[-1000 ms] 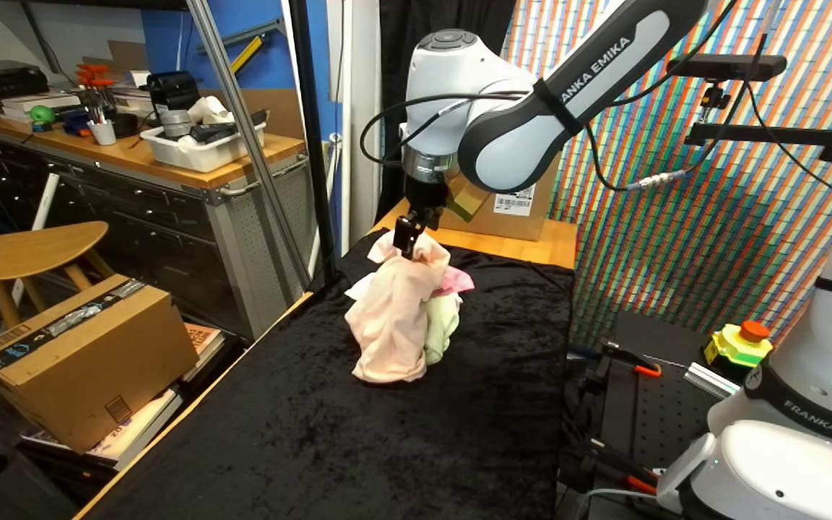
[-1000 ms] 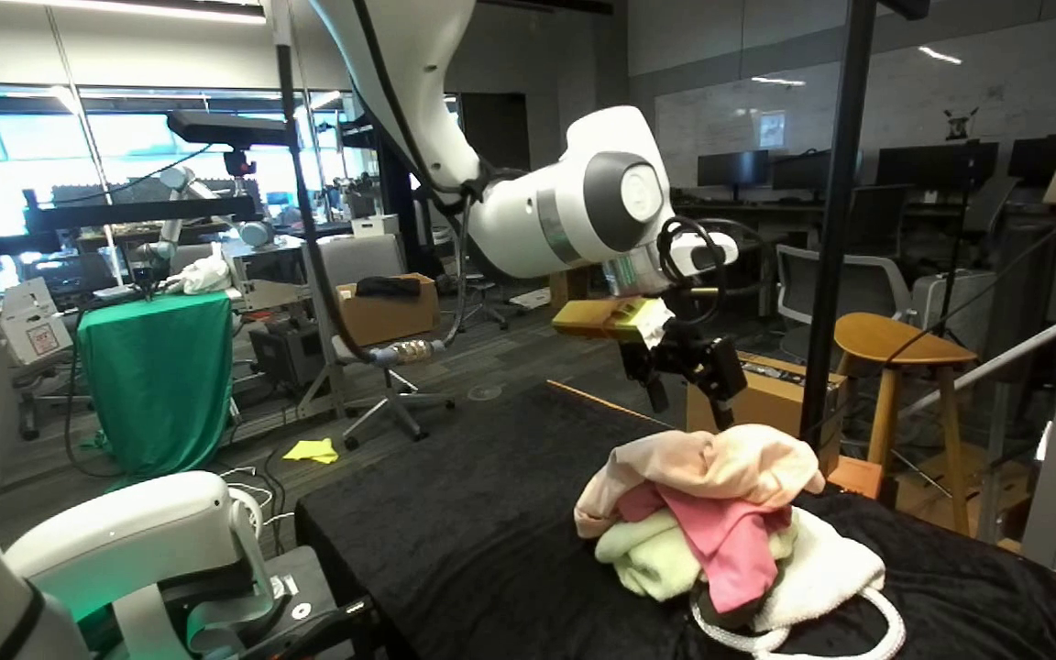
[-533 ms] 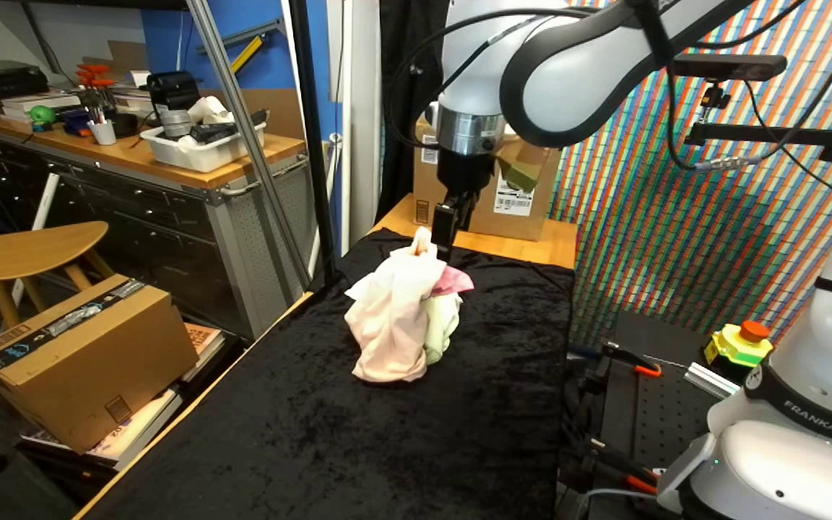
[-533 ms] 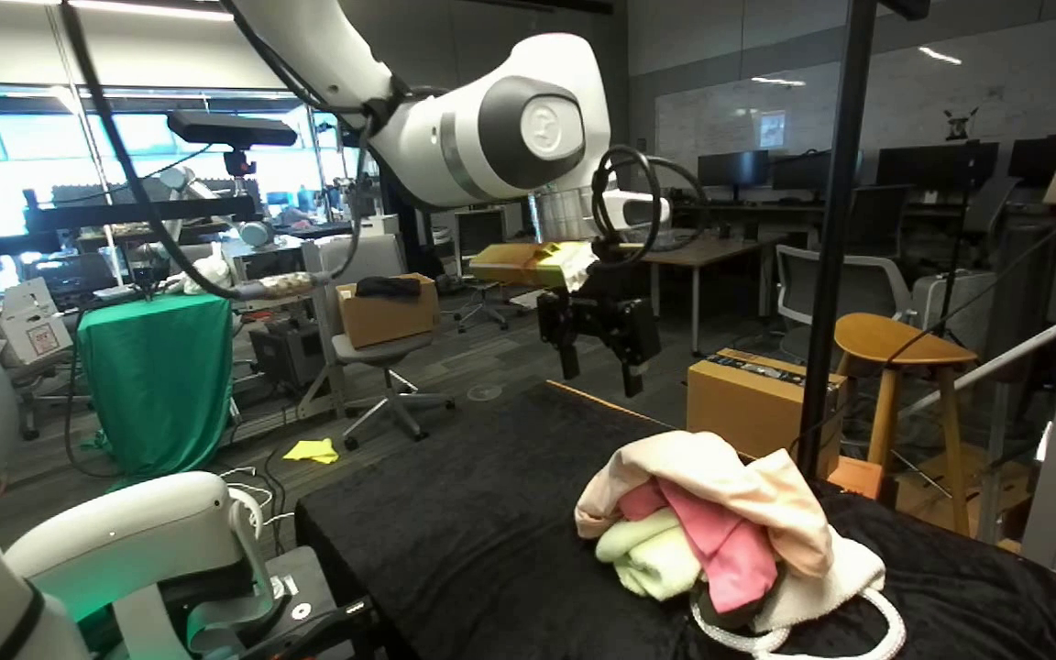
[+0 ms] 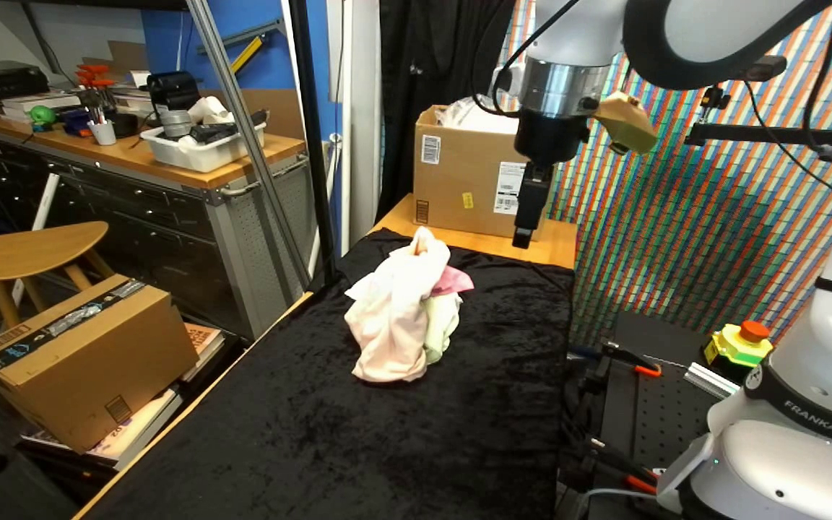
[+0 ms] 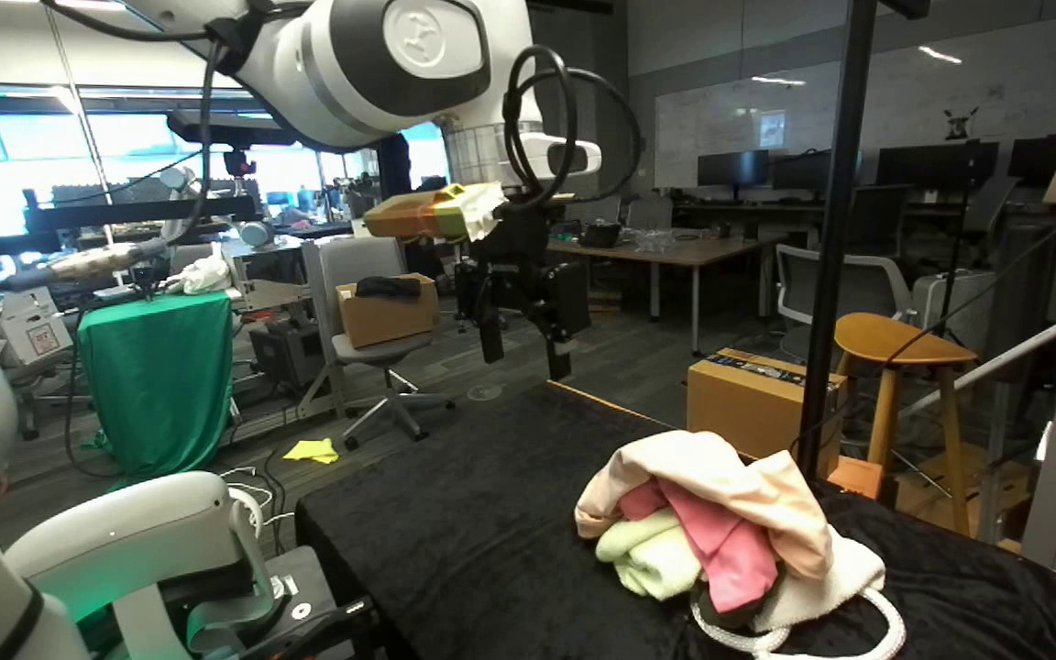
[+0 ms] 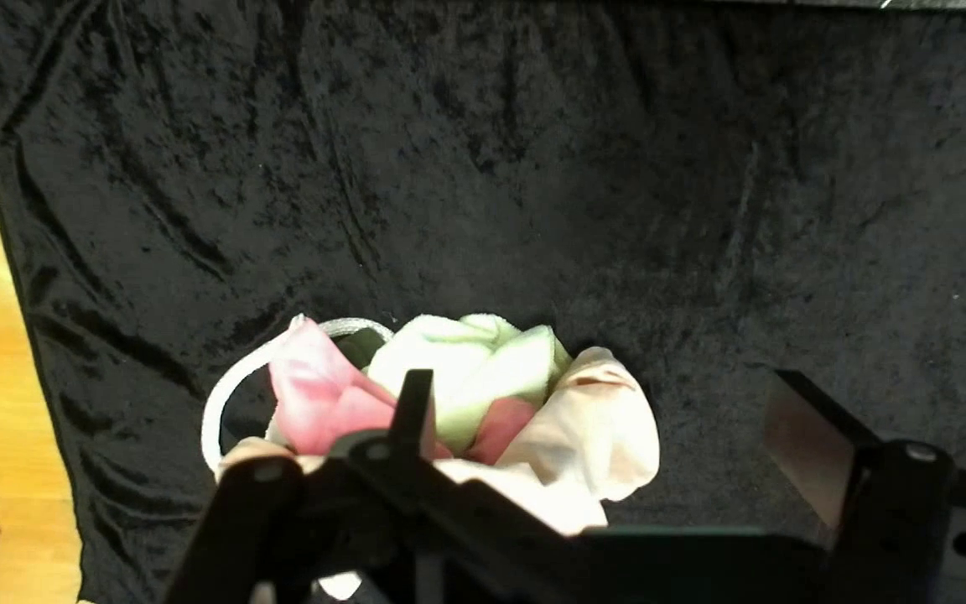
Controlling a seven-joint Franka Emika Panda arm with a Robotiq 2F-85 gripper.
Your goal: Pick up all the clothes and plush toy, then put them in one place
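My hand [image 6: 525,356] hangs spread with nothing in it, above the table [image 5: 559,242] and apart from the clothes [image 6: 728,536], which lie heaped together on the black cover [image 6: 455,550]: the peach cloth [image 6: 753,481] on top, with the pink cloth [image 6: 737,573], pale green cloth [image 6: 661,555] and white cloth [image 6: 851,570] showing from under it. I judge the gathering nearly done, so I'd raise up before swinging aside, lest I drag that loose peach fold. I can't make out the plush toy, so I'd look for it before finishing.
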